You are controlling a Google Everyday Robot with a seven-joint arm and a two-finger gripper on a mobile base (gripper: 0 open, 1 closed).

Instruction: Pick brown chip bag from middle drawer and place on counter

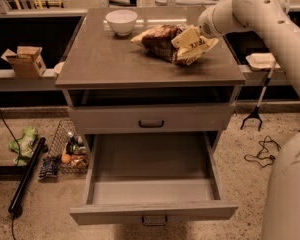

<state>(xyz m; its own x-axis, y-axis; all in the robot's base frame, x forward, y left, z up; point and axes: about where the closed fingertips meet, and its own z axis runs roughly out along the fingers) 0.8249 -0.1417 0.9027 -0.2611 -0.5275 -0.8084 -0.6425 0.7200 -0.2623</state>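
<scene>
The brown chip bag [159, 40] lies on the counter [110, 61] at its back right, just right of a white bowl [121, 21]. My gripper [189, 40] reaches in from the upper right and is open at the bag's right end, low over the slab. The middle drawer [152, 171] is pulled wide open below, and its grey floor is bare.
A closed drawer front [151, 120] sits above the open drawer. A cardboard box [25, 60] stands on the left ledge and a white tray [262, 60] on the right one. On the floor are a green wrapper [22, 143], a wire basket [70, 151], a black pole [27, 176] and cables [260, 151].
</scene>
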